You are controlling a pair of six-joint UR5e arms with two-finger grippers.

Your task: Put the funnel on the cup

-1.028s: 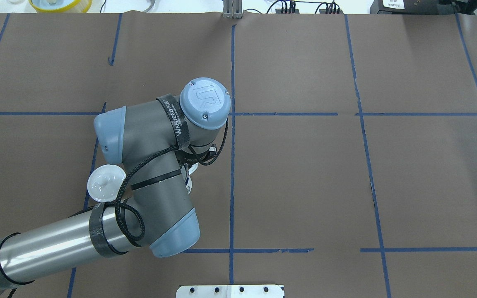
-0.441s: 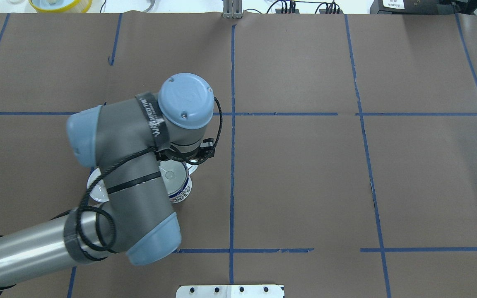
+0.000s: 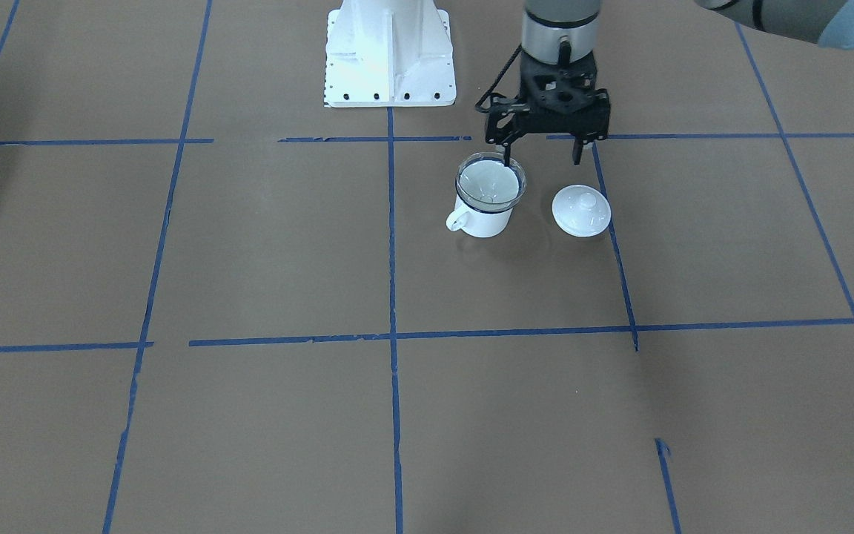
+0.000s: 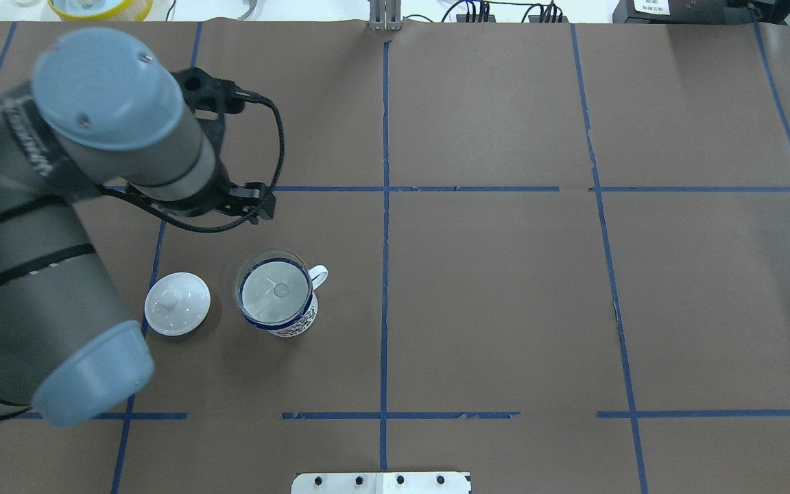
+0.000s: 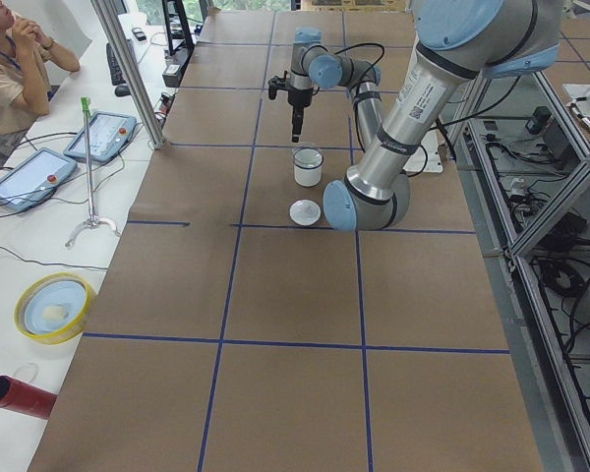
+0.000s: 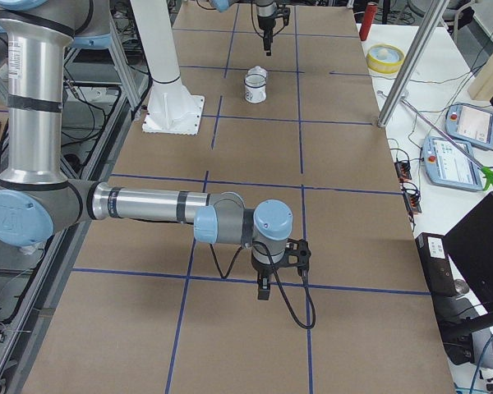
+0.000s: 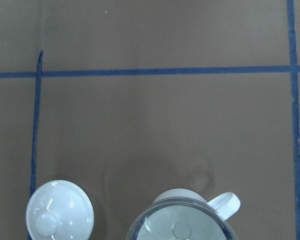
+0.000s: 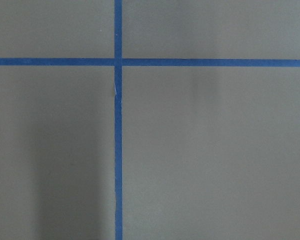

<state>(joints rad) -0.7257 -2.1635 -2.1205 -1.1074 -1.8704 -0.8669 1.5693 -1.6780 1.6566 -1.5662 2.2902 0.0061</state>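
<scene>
The clear funnel (image 3: 490,182) sits upright in the mouth of the white mug-shaped cup (image 3: 482,219), spout down inside. In the overhead view the funnel (image 4: 273,288) covers the blue-rimmed cup (image 4: 290,328), whose handle points right. Both show at the bottom of the left wrist view, funnel (image 7: 180,229) over cup (image 7: 225,202). My left gripper (image 3: 542,154) is open and empty, raised just behind the cup and apart from the funnel. My right gripper (image 6: 263,291) hangs over bare table far from the cup; it is open.
A round white knobbed lid (image 4: 177,303) lies on the table to the left of the cup in the overhead view, to the right in the front-facing view (image 3: 581,211). The white robot base plate (image 3: 390,52) stands behind. A yellow bowl (image 4: 100,7) sits off the far left edge.
My left arm has lifted and swung away toward the far left, uncovering the cup. The funnel stays seated on the cup, free of the gripper.
</scene>
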